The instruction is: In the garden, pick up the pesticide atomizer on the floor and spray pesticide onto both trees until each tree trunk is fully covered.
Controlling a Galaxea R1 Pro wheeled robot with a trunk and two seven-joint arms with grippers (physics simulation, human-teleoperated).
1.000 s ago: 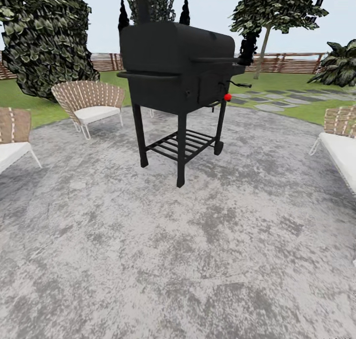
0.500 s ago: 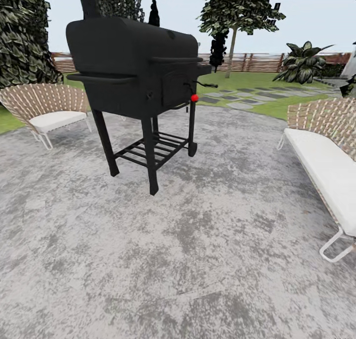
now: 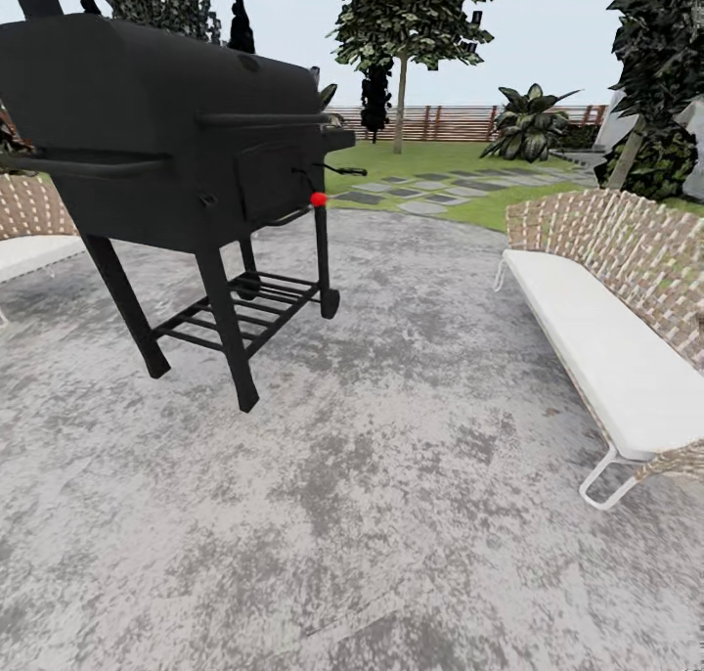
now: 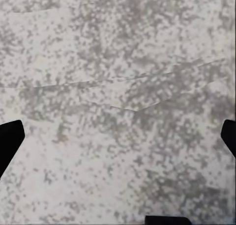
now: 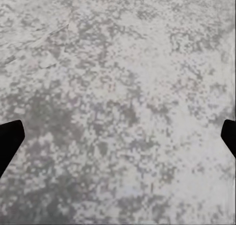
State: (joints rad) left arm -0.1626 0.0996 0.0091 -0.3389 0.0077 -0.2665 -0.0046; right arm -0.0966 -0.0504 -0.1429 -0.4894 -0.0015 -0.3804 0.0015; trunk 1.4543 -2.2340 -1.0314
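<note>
I am on a grey mottled stone patio (image 3: 391, 514). The pesticide atomizer is out of view, and so are the thick trunks of the task's trees. A strip of green lawn (image 3: 440, 155) and the brown slat fence (image 3: 460, 121) lie far ahead. In the left wrist view my left gripper (image 4: 118, 136) hangs open over bare paving, its dark fingertips (image 4: 10, 141) wide apart at the picture's edges. My right gripper (image 5: 118, 136) is open in the same way above the paving, with nothing between its fingertips (image 5: 9, 139).
A black barbecue grill (image 3: 176, 133) on legs stands close at the left. A woven bench with a white cushion (image 3: 596, 338) lines the right. A woven chair (image 3: 29, 231) sits behind the grill. Stepping stones (image 3: 420, 197) lead to the lawn, past a thin-trunked tree (image 3: 401, 74) and a palm (image 3: 533, 123).
The whole view has swung to the right: the grill slid toward the picture's left and looms larger, and the bench on the right has come fully into sight.
</note>
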